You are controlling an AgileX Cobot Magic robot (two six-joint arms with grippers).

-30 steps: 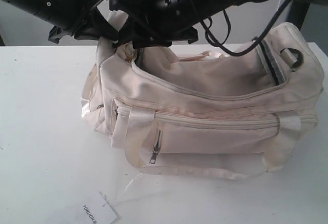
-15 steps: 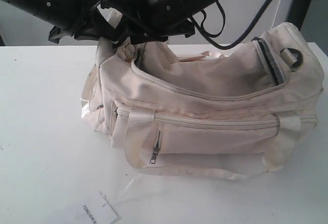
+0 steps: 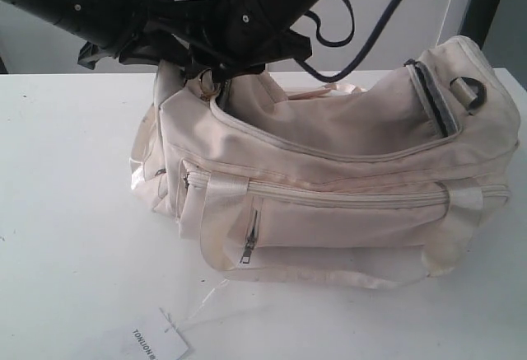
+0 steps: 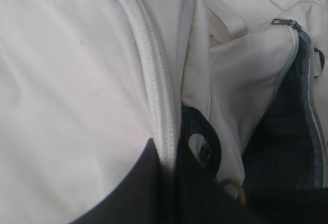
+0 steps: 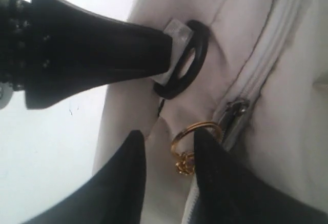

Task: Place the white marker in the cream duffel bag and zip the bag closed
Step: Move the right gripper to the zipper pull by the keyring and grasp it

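The cream duffel bag (image 3: 329,212) lies on the white table with its top zip open and dark lining (image 4: 287,131) showing. My left gripper (image 3: 169,51) (image 4: 166,149) is shut on the zip seam at the bag's left end, beside a black buckle ring (image 4: 205,137) (image 5: 197,55). My right gripper (image 3: 218,67) (image 5: 169,137) hangs at that same end, open. The gold ring (image 5: 183,166) of the zipper pull sits between its fingers, against one of them. The white marker is out of view.
A white paper tag (image 3: 152,343) printed TONLION lies near the table's front edge on a thin string. The front pocket's small metal zip pull (image 3: 249,240) hangs on the bag's near side. Black cables (image 3: 329,22) loop behind the right arm.
The right arm has tilted steeper over the bag's left end, its gripper still at the gold ring. The left gripper and the bag have barely moved.
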